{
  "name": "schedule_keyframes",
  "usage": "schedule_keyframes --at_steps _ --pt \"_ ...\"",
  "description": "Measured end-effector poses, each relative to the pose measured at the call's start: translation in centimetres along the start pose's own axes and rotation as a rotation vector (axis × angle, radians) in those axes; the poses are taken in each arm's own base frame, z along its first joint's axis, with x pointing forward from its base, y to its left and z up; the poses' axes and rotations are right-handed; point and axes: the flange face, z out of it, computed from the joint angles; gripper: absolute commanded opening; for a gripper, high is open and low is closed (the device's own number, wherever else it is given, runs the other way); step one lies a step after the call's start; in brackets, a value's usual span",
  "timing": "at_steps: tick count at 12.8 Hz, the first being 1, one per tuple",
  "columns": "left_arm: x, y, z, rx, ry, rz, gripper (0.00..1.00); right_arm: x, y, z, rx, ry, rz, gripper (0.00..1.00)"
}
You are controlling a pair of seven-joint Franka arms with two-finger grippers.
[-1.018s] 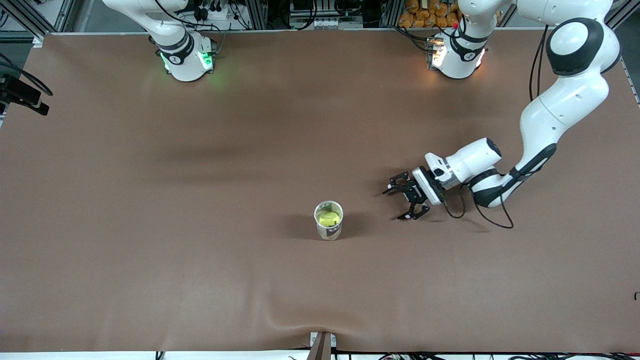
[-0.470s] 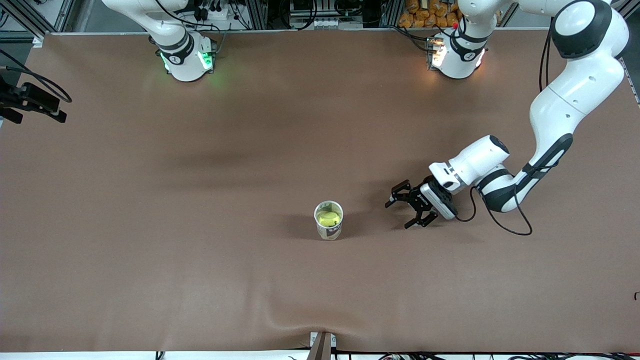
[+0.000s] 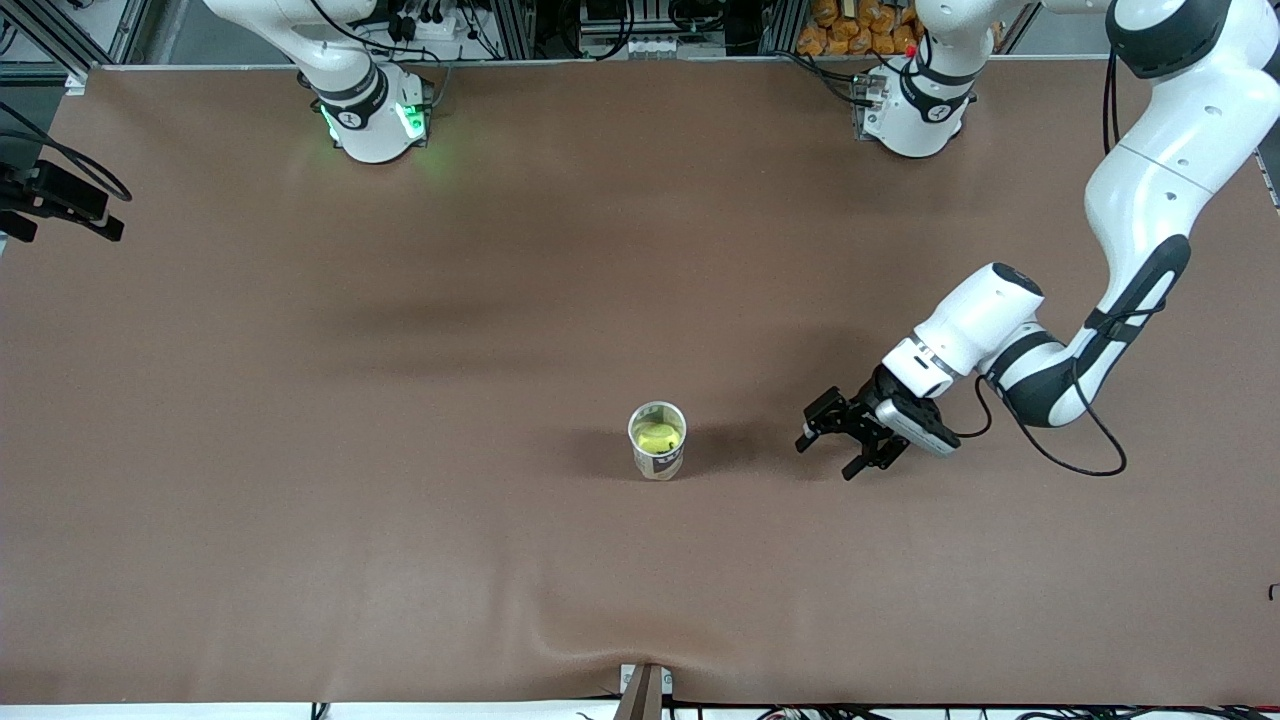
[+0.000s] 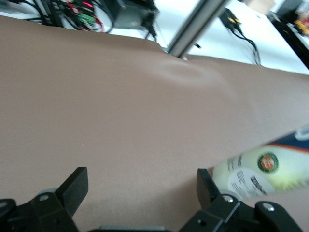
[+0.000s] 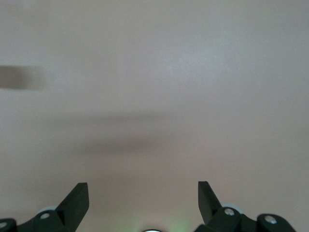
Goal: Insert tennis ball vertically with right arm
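A yellow-green tennis ball (image 3: 657, 436) sits inside a clear upright can (image 3: 658, 460) that stands mid-table. My left gripper (image 3: 828, 457) hangs low over the table beside the can, toward the left arm's end, open and empty. In the left wrist view its fingers (image 4: 73, 183) spread wide over bare cloth, and the can's labelled wall (image 4: 260, 171) shows just outside one finger. My right gripper (image 5: 142, 186) is open and empty over bare brown table. In the front view I see the right arm's base (image 3: 370, 115).
Brown cloth (image 3: 400, 400) covers the whole table, with a wrinkle near the front edge (image 3: 600, 640). A black part with a cable (image 3: 60, 200) juts in at the table's edge at the right arm's end. The left arm's base (image 3: 915, 105) stands at the table's back edge.
My left gripper has drawn away from the can toward the left arm's end, still open. The black part at the right arm's edge shifted slightly. The can and ball have not moved.
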Motion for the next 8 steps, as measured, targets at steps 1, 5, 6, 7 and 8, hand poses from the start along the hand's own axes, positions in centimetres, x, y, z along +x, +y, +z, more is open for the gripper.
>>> schedule_keyframes --at_steps 1,5,6,7,8 --pt "0.6 0.7 -0.1 0.019 0.006 -0.032 1.0 0.0 0.0 0.0 -0.002 -0.003 0.0 1.0" --pt "3.2 4.5 0.3 0.116 0.034 -0.173 1.0 -0.1 0.0 0.1 -0.006 -0.008 0.0 1.0" --pt "4.1 6.1 0.6 0.157 0.039 -0.229 1.0 -0.1 0.1 0.1 -0.012 -0.008 0.0 1.0" --pt "4.9 7.8 0.9 0.199 0.041 -0.279 1.0 -0.1 0.1 0.0 -0.02 -0.009 -0.001 1.0" --pt "5.7 9.5 1.0 0.234 0.045 -0.334 1.0 -0.1 0.0 0.1 -0.021 -0.013 0.001 1.0"
